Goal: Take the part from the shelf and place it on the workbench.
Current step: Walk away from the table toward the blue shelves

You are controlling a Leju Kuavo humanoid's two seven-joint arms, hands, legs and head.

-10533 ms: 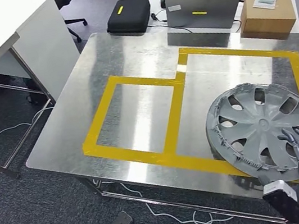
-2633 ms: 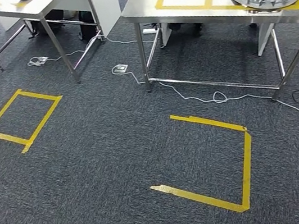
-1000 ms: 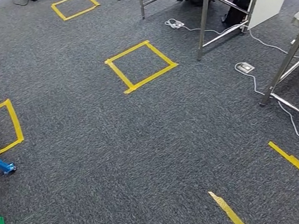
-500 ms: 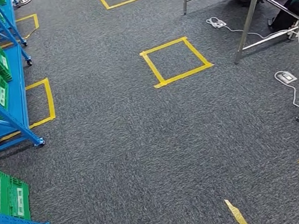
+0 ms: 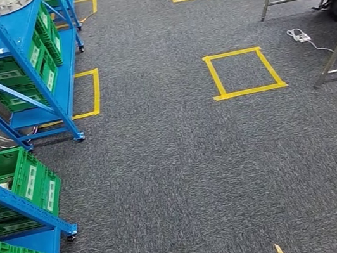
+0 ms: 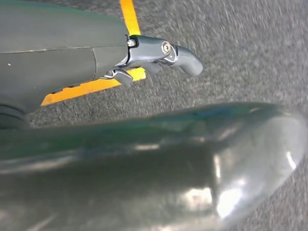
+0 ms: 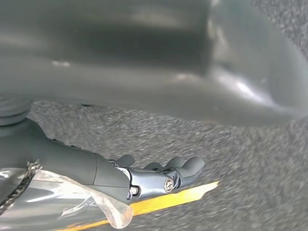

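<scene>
Two blue steel shelves edge the wide grey carpet, with the silver part up on the farther shelf's top deck, well apart from both hands. Half a second ago those shelves sat nearer the frame's left edge. Left hand and right hand hang empty, fingers loosely extended, over yellow tape.

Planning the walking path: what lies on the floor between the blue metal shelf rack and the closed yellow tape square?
In the head view, bare grey carpet separates the blue metal shelf rack from the yellow tape square.
</scene>
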